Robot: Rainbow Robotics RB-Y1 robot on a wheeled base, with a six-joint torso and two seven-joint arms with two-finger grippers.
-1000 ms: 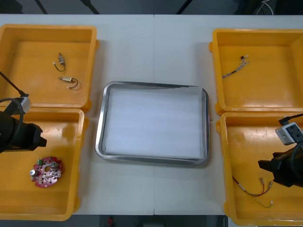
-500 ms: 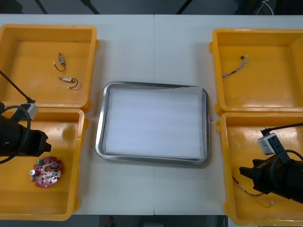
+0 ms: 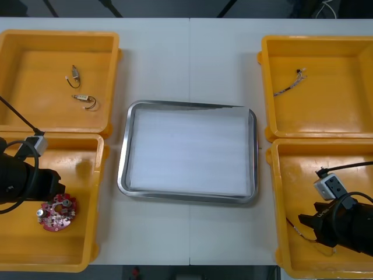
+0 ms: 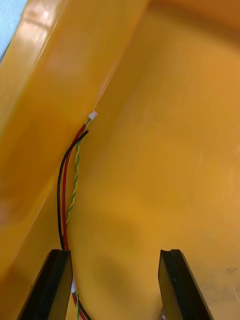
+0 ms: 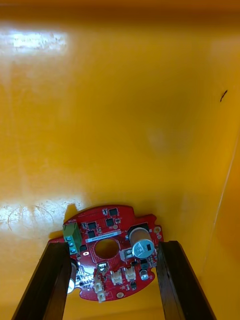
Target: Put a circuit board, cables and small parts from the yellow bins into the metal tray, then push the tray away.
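A round red circuit board (image 3: 56, 213) lies in the near left yellow bin (image 3: 81, 245). My left gripper (image 3: 53, 185) hangs just over it. In the left wrist view the left gripper (image 5: 112, 245) is open, and the circuit board (image 5: 107, 250) lies between the fingers (image 5: 55, 280). A red and yellow cable (image 3: 293, 227) lies in the near right yellow bin (image 3: 291, 169). My right gripper (image 3: 304, 224) is low over it. The right gripper (image 4: 114, 252) is open, and the cable (image 4: 65, 200) runs past one finger (image 4: 56, 280) along the bin wall. The metal tray (image 3: 123, 163) sits in the middle, white inside.
The far left bin (image 3: 35, 41) holds two small metal parts (image 3: 73, 76) (image 3: 86, 101). A thin cable (image 3: 289, 83) lies in the far right bin (image 3: 349, 46). Bare table runs between the bins and around the tray.
The left gripper has moved down and closer to the circuit board. The right gripper has moved left and lower, onto the red and yellow cable.
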